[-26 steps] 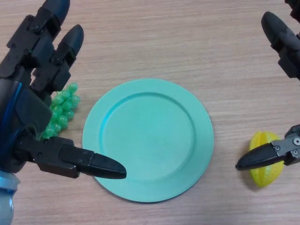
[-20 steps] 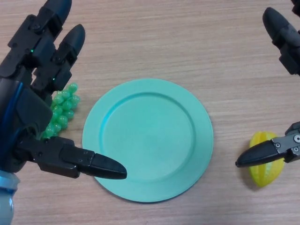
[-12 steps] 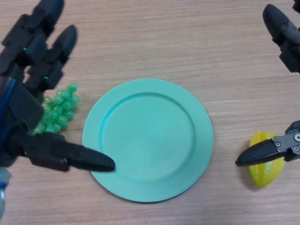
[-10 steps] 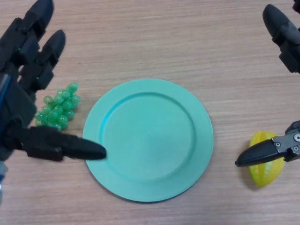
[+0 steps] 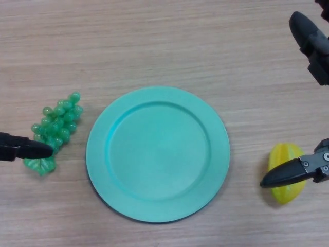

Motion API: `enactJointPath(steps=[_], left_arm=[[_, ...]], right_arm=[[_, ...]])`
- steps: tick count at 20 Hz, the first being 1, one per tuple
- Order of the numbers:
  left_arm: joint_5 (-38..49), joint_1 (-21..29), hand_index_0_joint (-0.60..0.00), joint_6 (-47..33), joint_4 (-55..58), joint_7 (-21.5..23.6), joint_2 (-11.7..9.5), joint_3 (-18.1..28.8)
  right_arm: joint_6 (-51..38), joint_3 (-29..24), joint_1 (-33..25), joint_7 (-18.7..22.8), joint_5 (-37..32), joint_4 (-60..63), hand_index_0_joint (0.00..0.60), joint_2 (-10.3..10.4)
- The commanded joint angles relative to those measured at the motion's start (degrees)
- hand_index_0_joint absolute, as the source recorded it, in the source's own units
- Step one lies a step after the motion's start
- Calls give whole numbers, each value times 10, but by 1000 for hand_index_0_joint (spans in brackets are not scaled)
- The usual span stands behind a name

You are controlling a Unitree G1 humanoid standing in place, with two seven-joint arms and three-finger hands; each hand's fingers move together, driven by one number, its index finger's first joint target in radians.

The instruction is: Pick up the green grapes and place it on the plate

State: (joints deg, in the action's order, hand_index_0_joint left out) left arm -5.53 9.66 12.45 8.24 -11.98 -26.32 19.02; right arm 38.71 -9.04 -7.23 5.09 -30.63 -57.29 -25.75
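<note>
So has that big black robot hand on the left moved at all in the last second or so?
Yes. The left robot hand has pulled back toward the view's left edge, away from the plate; only a dark tip shows now, beside the green grapes.

grapes (image 5: 55, 125) lie left of the plate (image 5: 157, 153), fruit (image 5: 285, 171) right.

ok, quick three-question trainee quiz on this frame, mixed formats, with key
1. True or false: the green grapes are on the plate.
2. Which fruit lies beside the right robot hand? A) star fruit B) banana C) apple
3. Fill in: the left robot hand shows only a fingertip at the view's ___ edge, right by the grapes.

Key: 1 false, they lie on the table left of the plate; 2 A, the yellow star fruit; 3 left.
</note>
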Motion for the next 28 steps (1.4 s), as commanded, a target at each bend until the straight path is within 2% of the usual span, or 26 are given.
enactJointPath(steps=[1, 4, 9, 14, 19, 23, 25, 26, 27, 28], left_arm=[[-24, 29, 0, -101, -10, 39, -47, 40], [-82, 40, 0, -136, -78, 52, -56, 11], [-175, 52, 0, -201, -164, 79, -55, -27], [-241, 87, 0, -295, -268, 129, -59, -61], [-251, 97, 0, -328, -313, 154, -52, -73], [-196, 93, 0, -322, -310, 172, -37, -64], [-187, 92, -199, -320, -311, 178, -36, -62], [-180, 92, -350, -318, -311, 184, -35, -60], [-175, 92, -449, -316, -313, 192, -36, -59], [-161, 94, -592, -314, -319, 213, -38, -56]], right_arm=[[-98, -42, -8, 16, -17, -27, 0, -25], [-107, -44, -2, 18, -19, -27, 0, -30], [-115, -51, 10, 15, -21, -27, 0, -32], [-128, -59, 23, 21, -32, -27, 0, -40], [-142, -63, 32, 34, -46, -27, 0, -60], [-153, -64, 37, 41, -52, -27, 0, -68], [-155, -64, 39, 43, -51, -27, 0, -70], [-157, -63, 40, 44, -52, -27, 0, -73], [-159, -61, 42, 46, -52, -27, 0, -74], [-163, -55, 43, 53, -51, -27, 0, -79]])
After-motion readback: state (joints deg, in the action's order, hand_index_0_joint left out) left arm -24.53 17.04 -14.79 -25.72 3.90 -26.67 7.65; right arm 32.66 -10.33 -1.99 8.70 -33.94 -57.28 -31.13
